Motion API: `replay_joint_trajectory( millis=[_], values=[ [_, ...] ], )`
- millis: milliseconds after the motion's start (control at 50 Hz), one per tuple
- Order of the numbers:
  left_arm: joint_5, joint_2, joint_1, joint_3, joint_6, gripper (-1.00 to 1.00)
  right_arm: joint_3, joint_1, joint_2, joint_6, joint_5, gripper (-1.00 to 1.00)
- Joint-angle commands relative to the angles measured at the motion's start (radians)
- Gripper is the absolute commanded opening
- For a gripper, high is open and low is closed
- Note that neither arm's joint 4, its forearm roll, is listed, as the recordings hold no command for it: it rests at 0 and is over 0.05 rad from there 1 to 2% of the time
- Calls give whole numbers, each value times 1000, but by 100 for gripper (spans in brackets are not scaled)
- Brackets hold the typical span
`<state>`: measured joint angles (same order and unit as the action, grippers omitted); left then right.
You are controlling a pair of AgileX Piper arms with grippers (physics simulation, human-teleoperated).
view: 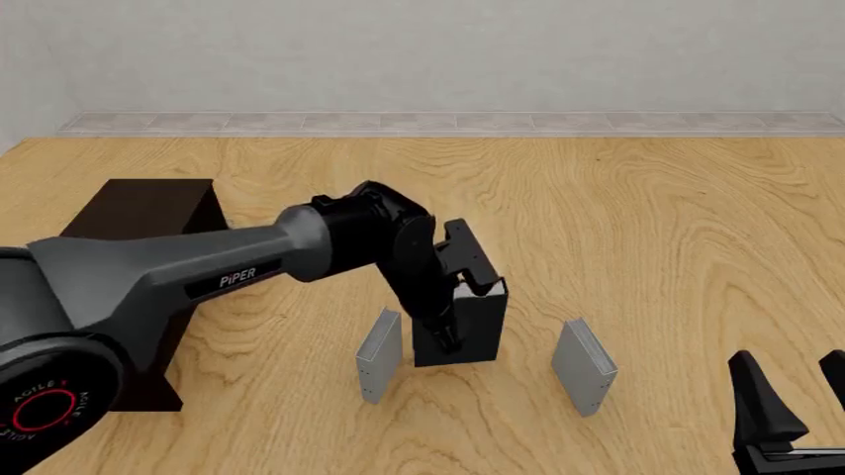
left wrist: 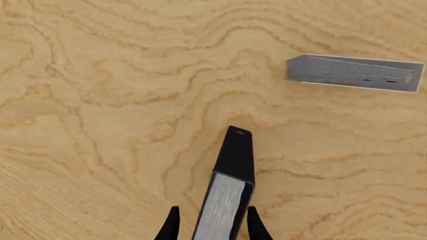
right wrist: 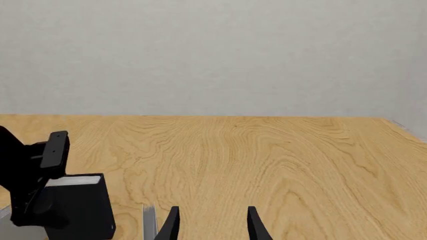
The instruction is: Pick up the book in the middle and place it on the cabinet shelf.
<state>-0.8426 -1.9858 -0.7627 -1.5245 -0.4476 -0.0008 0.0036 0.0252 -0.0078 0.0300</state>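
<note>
Wooden table [view: 634, 218] carries three upright books. My left gripper [left wrist: 211, 226] is open around the black book [view: 473, 327] between its fingers, with one grey book [view: 379, 354] on each side. My right gripper [view: 790, 396] waits open, well apart, and the dark cabinet shelf [view: 145, 213] is behind my left arm.

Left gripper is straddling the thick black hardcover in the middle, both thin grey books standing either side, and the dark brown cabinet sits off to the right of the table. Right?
Not quite. The dark brown cabinet sits on the left side, as the front view shows. The rest holds: the left gripper straddles the thick black hardcover, with a thin grey book and another standing on either side.
</note>
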Motion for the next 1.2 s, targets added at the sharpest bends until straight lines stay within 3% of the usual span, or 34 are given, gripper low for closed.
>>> replay_joint_trajectory(
  millis=[20, 40, 60, 700, 980, 1140, 1200],
  values=[
    [-2, -1, -2, 8, 2, 100, 0, 0, -3, 0, -2, 100],
    [-5, -4, 3, 4, -3, 100, 0, 0, -5, 0, -5, 100],
    [-7, -3, 4, 3, -4, -100, 0, 0, -6, 0, -6, 100],
    [-44, 47, 35, -82, -61, -100, 0, 1, -3, 0, -3, 100],
    [-49, 55, 120, -253, -136, -100, 0, 1, -3, 0, -3, 100],
    [-3, 61, 188, -263, -222, -100, 0, 1, -4, -1, -3, 100],
    [7, 57, 205, -275, -211, -100, 0, 1, -4, -1, -3, 100]
  ],
)
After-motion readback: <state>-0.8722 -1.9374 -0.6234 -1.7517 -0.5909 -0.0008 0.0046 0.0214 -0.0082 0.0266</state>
